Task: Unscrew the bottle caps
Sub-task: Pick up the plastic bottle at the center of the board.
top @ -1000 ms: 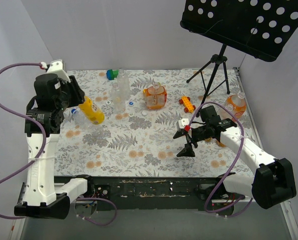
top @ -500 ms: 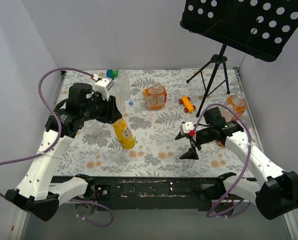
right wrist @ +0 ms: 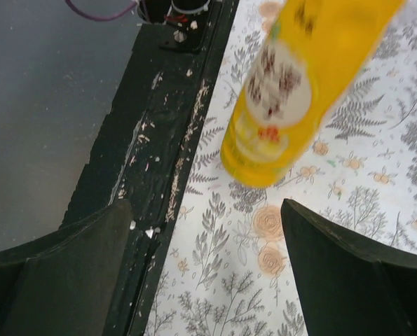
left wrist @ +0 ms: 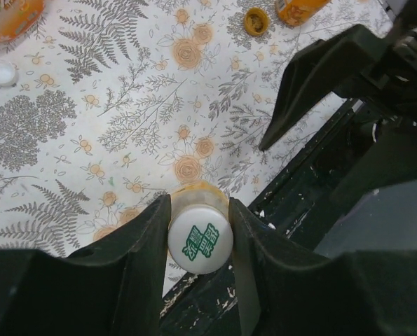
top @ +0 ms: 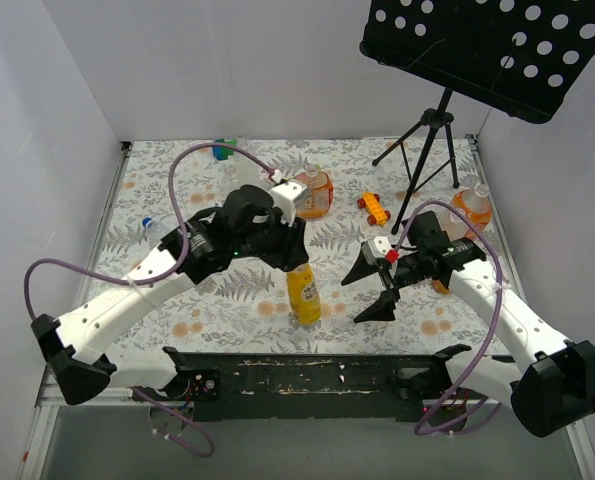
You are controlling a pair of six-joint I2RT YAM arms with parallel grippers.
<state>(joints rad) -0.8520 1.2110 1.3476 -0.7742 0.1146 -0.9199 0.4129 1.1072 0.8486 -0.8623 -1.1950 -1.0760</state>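
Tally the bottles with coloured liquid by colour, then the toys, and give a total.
Yellow: 1, the yellow bottle held by the left gripper.
Orange: 3, the squat bottle, the right-edge bottle, the partly hidden bottle by the right arm.
Toys: 2, the orange car and the green-and-blue block.
Total: 6

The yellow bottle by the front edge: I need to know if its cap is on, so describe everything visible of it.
The slim yellow plastic bottle is held tilted near the front edge of the floral tablecloth. Its white screw cap, printed green, is on. A white label with dark print wraps the body. The left pincer is shut on its neck below the cap; whether its base touches the cloth is unclear.
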